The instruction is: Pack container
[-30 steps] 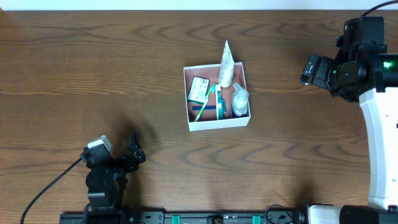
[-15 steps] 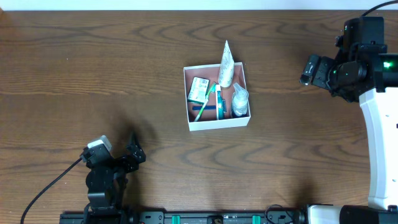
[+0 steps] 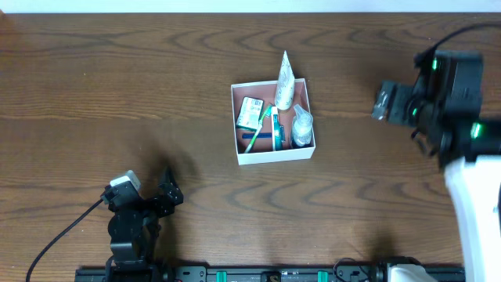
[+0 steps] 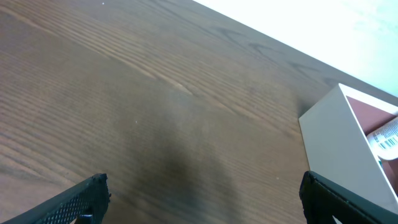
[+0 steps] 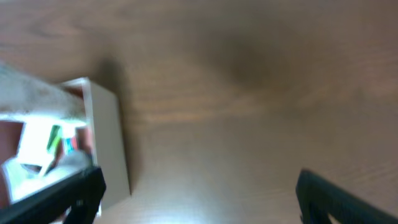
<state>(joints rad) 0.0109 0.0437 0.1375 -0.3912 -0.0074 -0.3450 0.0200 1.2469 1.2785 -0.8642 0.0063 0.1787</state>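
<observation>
The container (image 3: pixel 273 154) is a square white cardboard box with a reddish-brown inside, at the table's middle. In it lie a white tube (image 3: pixel 284 82) that pokes over the far wall, a green-and-white packet (image 3: pixel 250 113), a blue-green toothbrush (image 3: pixel 263 131) and a clear bottle (image 3: pixel 302 125). My left gripper (image 3: pixel 169 190) is open and empty at the near left; its wrist view (image 4: pixel 202 199) shows bare wood and the container's corner (image 4: pixel 336 143). My right gripper (image 3: pixel 383 101) is open and empty, right of the container; its blurred wrist view (image 5: pixel 199 193) shows the container (image 5: pixel 106 143) at left.
The brown wooden table (image 3: pixel 117 86) carries nothing else. The right arm's white link extends along the right edge. A black rail (image 3: pixel 274 274) runs along the front edge, and a cable (image 3: pixel 63 235) trails from the left arm.
My right arm has shifted a little toward the front and left, and its wrist view is blurred by motion. The left arm and the container's contents have not moved.
</observation>
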